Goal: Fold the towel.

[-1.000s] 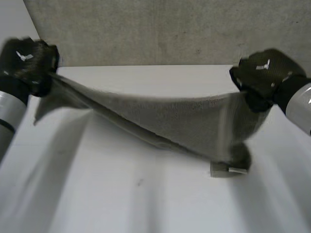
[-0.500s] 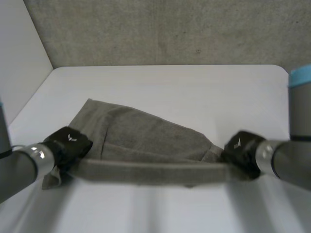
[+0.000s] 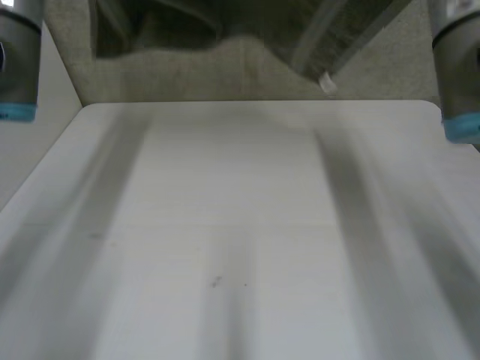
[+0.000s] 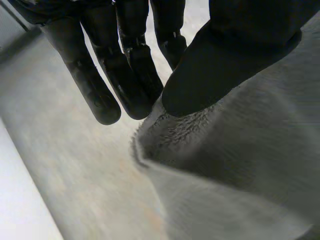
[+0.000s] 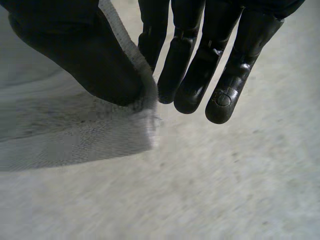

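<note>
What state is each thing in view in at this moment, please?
towel, held in the air above the table, hanging between the two hands
left hand, shut on the towel, thumb pinching its edge against the fingers
right hand, shut on the towel, thumb pinching its edge against the fingers
table, towel not resting on it

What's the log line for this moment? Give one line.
towel: hangs above table | left hand: pinching towel | right hand: pinching towel
</note>
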### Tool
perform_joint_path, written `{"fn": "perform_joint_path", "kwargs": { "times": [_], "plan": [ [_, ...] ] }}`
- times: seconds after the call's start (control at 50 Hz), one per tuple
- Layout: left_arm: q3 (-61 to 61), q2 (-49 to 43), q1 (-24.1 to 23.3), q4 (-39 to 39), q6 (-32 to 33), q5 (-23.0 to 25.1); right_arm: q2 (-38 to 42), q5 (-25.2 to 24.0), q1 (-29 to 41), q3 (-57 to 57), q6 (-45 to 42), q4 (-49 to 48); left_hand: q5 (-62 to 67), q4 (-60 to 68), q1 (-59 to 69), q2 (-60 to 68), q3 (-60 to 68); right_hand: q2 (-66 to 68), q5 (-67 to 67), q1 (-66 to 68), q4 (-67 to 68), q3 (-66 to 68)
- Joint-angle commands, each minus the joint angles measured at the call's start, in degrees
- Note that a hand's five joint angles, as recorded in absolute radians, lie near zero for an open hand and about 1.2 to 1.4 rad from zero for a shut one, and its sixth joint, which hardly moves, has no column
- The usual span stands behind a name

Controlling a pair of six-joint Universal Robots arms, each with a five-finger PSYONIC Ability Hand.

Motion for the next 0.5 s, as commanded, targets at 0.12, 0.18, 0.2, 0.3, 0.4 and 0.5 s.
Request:
{"fn": "perform_joint_path", "kwargs": {
  "times": [0.12,0.18,0.2,0.3,0.4,0.5],
  "plan": [
    [-30.2,-1.7,2.4,-1.0,1.5,9.2,0.4,-12.3,-0.5,21.4,-0.5,8.5,10.5,10.2,11.5,10.2,10.3,12.5,13.4,24.3,11.5,11.8],
    [-35.0,-4.5,2.4,-0.5,4.7,10.3,2.2,-15.6,-0.9,26.0,-0.2,8.9,10.5,10.2,11.5,10.2,10.3,12.5,13.4,24.3,11.5,11.8],
    [-35.0,-4.5,2.4,-0.5,4.7,10.3,4.7,-15.7,-1.2,27.6,-0.4,9.2,10.5,10.2,11.5,10.2,10.3,12.5,13.4,24.3,11.5,11.8],
    [-39.4,-7.1,2.6,-1.2,9.9,10.7,7.1,-13.6,-2.2,30.3,-0.4,12.1,10.5,10.2,11.5,10.2,10.3,12.5,13.4,24.3,11.5,11.8],
    [-44.0,-6.7,3.3,-3.2,14.5,10.8,6.4,-11.2,-4.3,32.2,-0.2,16.8,6.7,6.4,7.7,6.4,6.5,12.5,13.4,24.3,11.5,11.8],
    [-44.5,-5.5,4.8,-6.4,17.3,10.8,2.8,-11.6,-6.6,35.2,0.4,17.7,-17.5,-17.8,-16.5,-17.8,-17.7,12.5,13.4,24.3,11.5,11.8]
  ]
}}
